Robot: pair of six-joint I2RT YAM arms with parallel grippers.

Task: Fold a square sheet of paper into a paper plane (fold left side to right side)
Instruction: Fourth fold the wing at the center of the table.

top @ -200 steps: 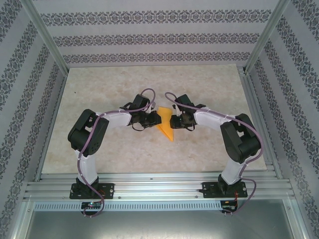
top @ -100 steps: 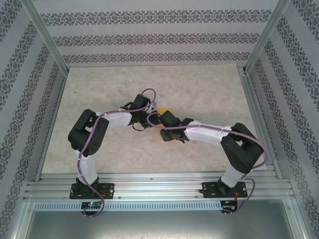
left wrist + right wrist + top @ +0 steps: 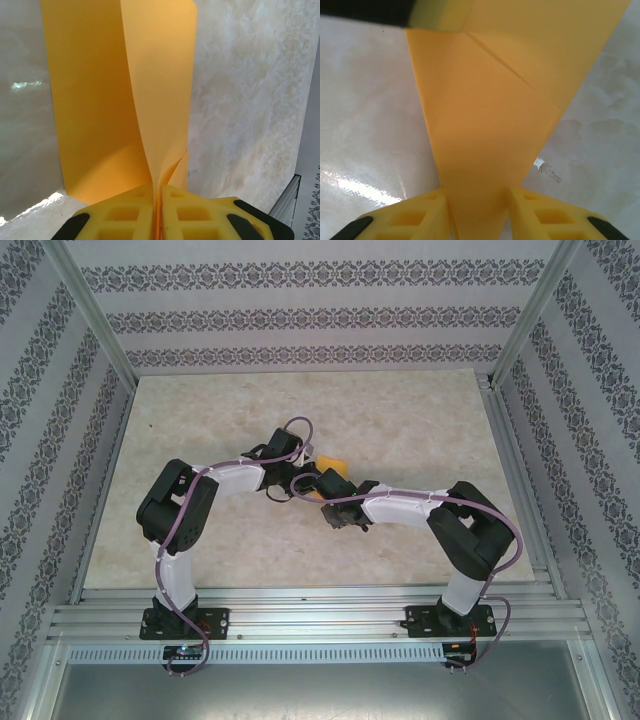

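The orange-yellow sheet of paper (image 3: 336, 467) is partly folded into a pointed shape with a diagonal crease and stands up off the table at mid-table. My left gripper (image 3: 303, 483) is shut on its edge; in the left wrist view the paper (image 3: 100, 100) rises from between the closed yellow fingers (image 3: 125, 215) of that gripper (image 3: 156, 195). My right gripper (image 3: 323, 494) reaches in from the near right. Its jaws stand apart around the paper's narrow end (image 3: 485, 125), with the gripper (image 3: 479, 202) astride the tip. The left gripper's finger (image 3: 440, 14) shows at the top of the right wrist view.
The pale marble-patterned table (image 3: 420, 420) stretches behind and to both sides of the arms. Patterned walls and aluminium posts (image 3: 92, 315) enclose it, and a metal rail (image 3: 320, 605) runs along the near edge.
The right arm has moved toward the near side, and its gripper went from the paper's right side to its near pointed end. The left gripper stayed shut on the paper, whose near part is now hidden by the right gripper.
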